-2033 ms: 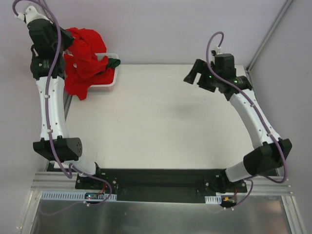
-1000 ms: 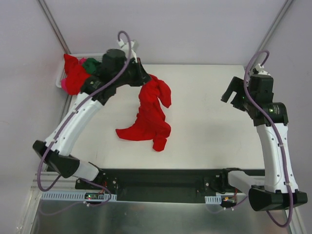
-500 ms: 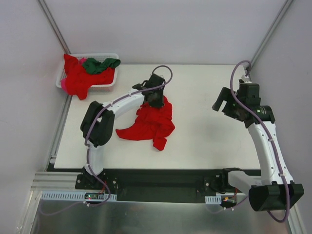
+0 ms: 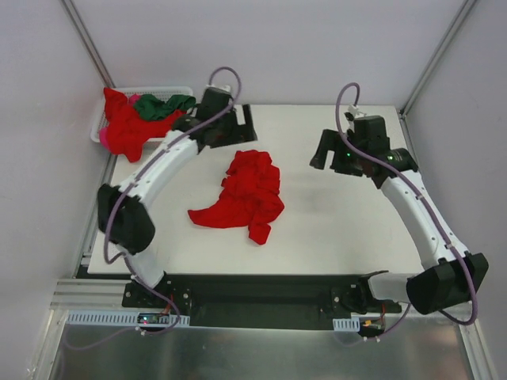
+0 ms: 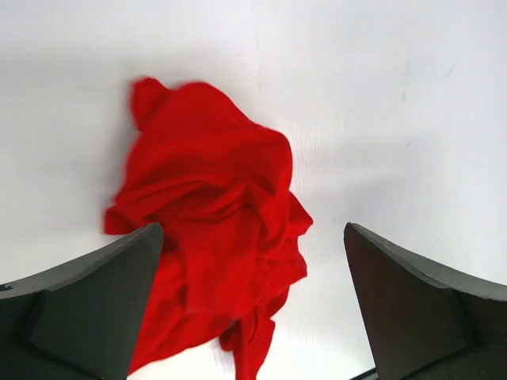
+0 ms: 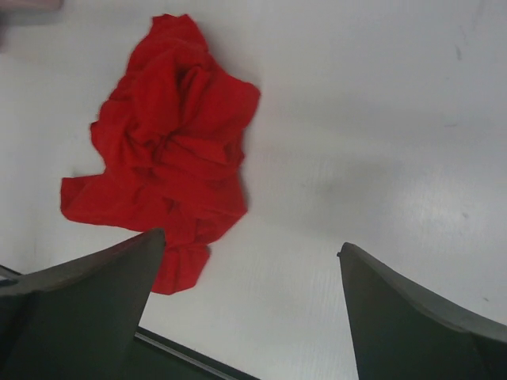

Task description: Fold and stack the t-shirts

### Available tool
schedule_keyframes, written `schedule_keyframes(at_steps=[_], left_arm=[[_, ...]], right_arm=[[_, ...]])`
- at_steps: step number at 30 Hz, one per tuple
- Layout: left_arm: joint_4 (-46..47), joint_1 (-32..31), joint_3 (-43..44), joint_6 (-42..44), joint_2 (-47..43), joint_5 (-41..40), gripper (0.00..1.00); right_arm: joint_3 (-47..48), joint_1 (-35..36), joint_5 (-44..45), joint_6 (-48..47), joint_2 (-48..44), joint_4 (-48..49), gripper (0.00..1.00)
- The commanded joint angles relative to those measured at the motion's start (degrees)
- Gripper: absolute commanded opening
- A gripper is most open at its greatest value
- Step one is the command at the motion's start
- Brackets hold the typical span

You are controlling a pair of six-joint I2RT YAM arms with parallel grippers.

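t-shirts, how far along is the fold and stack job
Barely begun. One red t-shirt lies crumpled on the table, unfolded. Nothing in hand: left gripper and right gripper both open, empty. Left: fold it, then the red shirts and dark green shirt heaped in the basket.

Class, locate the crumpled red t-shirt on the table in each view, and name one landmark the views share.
Top external: red t-shirt at the picture's centre.
Left wrist: red t-shirt left of centre, down to the bottom edge.
Right wrist: red t-shirt upper left.
Shared landmark: the white table bare around it.
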Motion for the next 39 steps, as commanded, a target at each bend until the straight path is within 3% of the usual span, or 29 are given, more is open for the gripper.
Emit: schedule_keyframes(at_steps=[1, 7, 13, 20, 25, 39], left_arm=[[-6.68, 4.66, -5.22, -1.06, -17.22, -1.12, 0.99], [-7.04, 7.03, -27.38, -5.98, -36.73, -5.51, 0.99], [-6.86, 7.22, -43.83, -16.79, -44.40, -3.66, 0.98], [-6.43, 7.31, -51.04, -23.54, -47.13, -8.06, 0.96], [-4.41, 7.22, -55.70, -29.27, -46.52, -9.47, 0.86], [24.41, 7.13, -63.00, -29.11, -34.32, -5.87, 0.79]], right_arm=[[6.68, 6.59, 0.13, -2.46, 1.98, 4.22, 0.96], [9.85, 12.39, -1.62, -0.44, 6.63, 7.55, 0.96], [10.12, 18.55, 0.30, 0.35, 12.17, 8.27, 0.96], [12.22, 20.75, 3.39, 6.50, 16.83, 8.27, 0.96], [12.58, 20.93, 4.26, 7.03, 15.96, 8.27, 0.96], [9.24, 20.49, 9.71, 3.87, 7.35, 3.44, 0.96]])
